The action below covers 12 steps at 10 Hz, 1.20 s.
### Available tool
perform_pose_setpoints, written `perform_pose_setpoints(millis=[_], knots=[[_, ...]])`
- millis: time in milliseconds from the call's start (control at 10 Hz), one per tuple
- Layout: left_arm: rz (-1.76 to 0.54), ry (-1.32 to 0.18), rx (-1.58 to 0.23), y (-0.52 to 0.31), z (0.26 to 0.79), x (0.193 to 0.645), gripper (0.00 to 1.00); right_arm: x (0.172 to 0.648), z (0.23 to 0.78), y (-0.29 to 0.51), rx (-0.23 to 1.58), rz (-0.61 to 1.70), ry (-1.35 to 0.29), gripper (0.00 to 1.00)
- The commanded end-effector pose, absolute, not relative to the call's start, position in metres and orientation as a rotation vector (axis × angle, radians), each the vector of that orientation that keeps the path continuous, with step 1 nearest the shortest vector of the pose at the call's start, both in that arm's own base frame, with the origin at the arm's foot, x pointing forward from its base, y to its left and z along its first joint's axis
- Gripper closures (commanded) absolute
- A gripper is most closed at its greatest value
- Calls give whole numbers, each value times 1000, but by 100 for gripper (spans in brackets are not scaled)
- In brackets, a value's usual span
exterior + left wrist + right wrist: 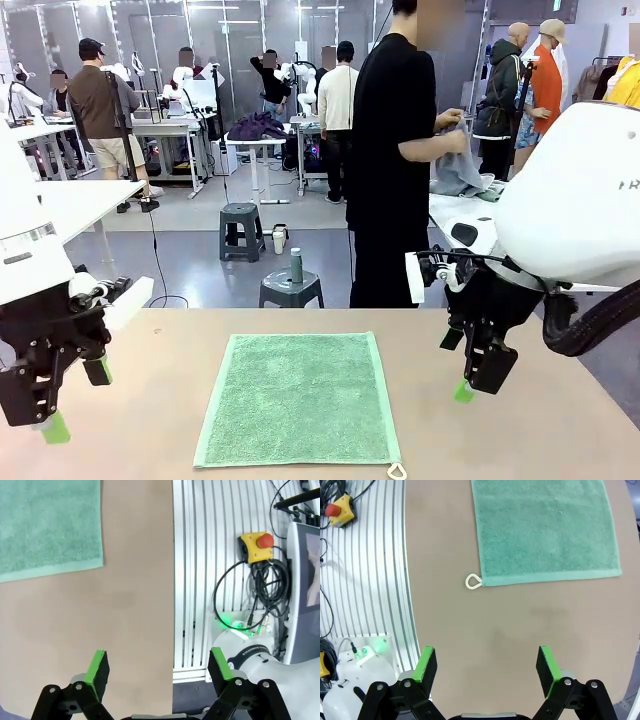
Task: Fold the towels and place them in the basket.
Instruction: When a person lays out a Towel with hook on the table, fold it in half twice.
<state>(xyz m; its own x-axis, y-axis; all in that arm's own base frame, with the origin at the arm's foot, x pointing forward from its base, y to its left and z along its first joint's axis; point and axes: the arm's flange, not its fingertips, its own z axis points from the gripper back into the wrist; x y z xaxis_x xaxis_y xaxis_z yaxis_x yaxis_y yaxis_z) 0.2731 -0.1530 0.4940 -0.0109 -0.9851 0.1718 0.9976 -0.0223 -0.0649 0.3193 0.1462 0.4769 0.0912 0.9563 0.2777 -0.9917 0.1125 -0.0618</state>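
**mint-green towel spread flat, both end effectors wide and empty**

nearest the robot's side: left end effector [77, 400] hovering over the tabletop [150, 345] just off the towel's left edge, green pads [97, 669] well apart, gripping nothing. right end effector [475, 385] hanging off the towel's right edge, likewise spread wide and empty, tips well above the surface, not touching it.

between the two: mint-green towel [298, 398] laid out flat and unfolded in the middle of the tabletop, near hem close to the robot's edge. small cream loop [397, 471] poking out from the near right corner. no fold made yet, by the look of it.

handling, as a judgement: soft, light, limp terry, sure to sag and drape once lifted. rough enough to hold against the pads rather than slip, and nothing fragile about it. thin at the hem and lying tight on the surface, so probably needs pads pressed down and pinched at the very edge. best holds likely the two near corners, one per end effector, for carrying over to the far hem. better to skip the loop as too small for a sure grip.

farther off, beyond the far edge: a person in black [395, 150] turned aside, busy with a grey-blue cloth [455, 172].
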Motion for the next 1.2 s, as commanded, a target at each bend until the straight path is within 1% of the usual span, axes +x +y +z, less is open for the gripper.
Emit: perform_pose_setpoints(millis=[0,200,300,400,600,800,900,1100], knots=[[-1583,-83,-179,-154,496,275,0,318,478,144,148,1466,-269,0],[-1583,-83,-188,-153,494,273,0,318,478,144,148,1466,-269,0],[-1559,-65,-122,-169,468,276,0,319,478,146,156,1457,-277,0],[-1584,-92,-133,-183,448,274,0,319,463,158,118,1435,-275,0],[-1601,-113,-75,-202,416,271,0,317,442,178,101,1457,-262,0],[-1600,-132,-39,-218,392,264,0,315,409,197,62,1530,-207,0],[-1578,-121,-18,-224,380,262,0,314,390,205,70,1582,-180,0],[-1554,-128,20,-232,361,260,0,311,367,214,96,1637,-185,0]])
